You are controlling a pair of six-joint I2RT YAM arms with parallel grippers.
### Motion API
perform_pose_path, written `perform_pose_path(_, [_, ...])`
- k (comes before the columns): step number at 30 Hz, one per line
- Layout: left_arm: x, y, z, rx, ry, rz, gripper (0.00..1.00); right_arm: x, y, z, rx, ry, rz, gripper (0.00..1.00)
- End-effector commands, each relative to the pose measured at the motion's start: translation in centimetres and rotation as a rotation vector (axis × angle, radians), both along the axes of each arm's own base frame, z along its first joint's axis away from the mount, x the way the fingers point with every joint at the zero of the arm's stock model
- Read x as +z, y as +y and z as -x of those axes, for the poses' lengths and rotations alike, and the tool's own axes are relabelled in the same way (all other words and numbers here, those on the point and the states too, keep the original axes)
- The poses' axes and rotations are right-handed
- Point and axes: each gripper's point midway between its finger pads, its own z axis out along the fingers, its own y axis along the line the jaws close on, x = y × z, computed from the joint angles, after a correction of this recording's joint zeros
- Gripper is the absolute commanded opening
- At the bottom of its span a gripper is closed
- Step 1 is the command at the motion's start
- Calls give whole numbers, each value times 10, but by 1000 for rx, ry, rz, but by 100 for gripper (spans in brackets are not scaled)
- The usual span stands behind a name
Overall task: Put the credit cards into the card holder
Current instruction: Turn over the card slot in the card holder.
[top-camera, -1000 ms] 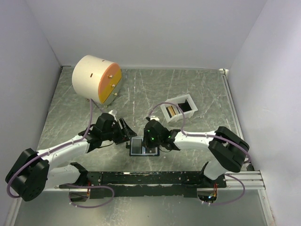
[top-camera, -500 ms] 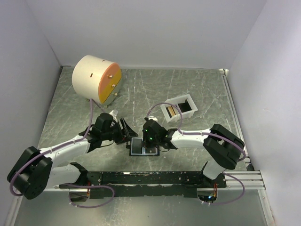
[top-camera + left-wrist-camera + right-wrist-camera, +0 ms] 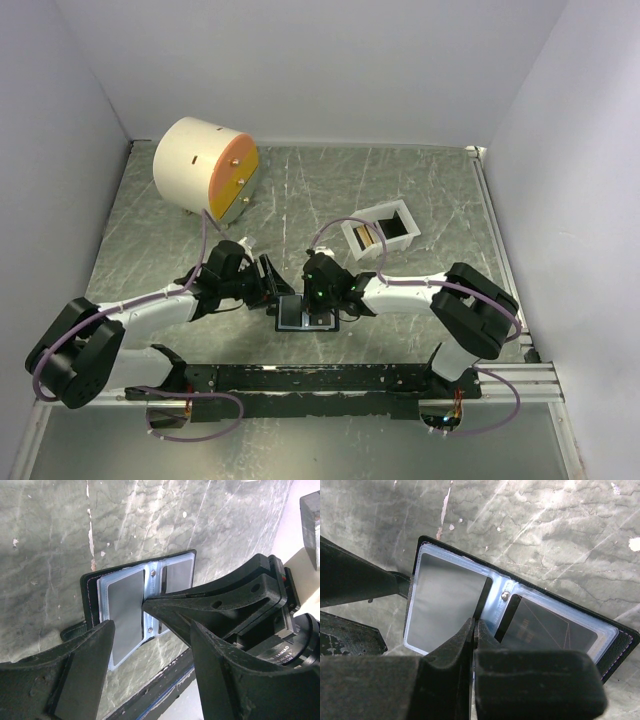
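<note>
Card holder (image 3: 305,313) lying open on the table (image 3: 430,190) near its front edge, clear sleeves upward; right pincer (image 3: 474,625) with fingertips pressed together above the spine; left pincer (image 3: 274,290) spread apart, just beside the holder's left edge.

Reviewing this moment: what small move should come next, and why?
Probably raise the right gripper slightly to part the clear sleeve. Its fingers are shut, tips at that sleeve's inner edge by the spine of the open card holder, perhaps pinching it. The left gripper hangs open and empty beside it; credit cards lie in the white tray.
</note>
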Motion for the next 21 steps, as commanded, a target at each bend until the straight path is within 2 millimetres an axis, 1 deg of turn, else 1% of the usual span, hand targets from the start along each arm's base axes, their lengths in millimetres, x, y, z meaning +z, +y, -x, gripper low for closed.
perform_pose_path(1, [4,0,-8,0,-35,-9,73,-22,-18,8,-4,30,97,0])
perform_pose_path(7, [-5,-1,-5,-6,-18,-1,73,-22,-19,9,-6,30,97,0])
perform_pose_path(16, [-6,-4,-4,-17,-13,13,74,-20,-19,8,-9,28,90,0])
perform_pose_path(21, [-12,-1,-3,-5,-6,3,74,-18,-19,8,-13,24,86,0])
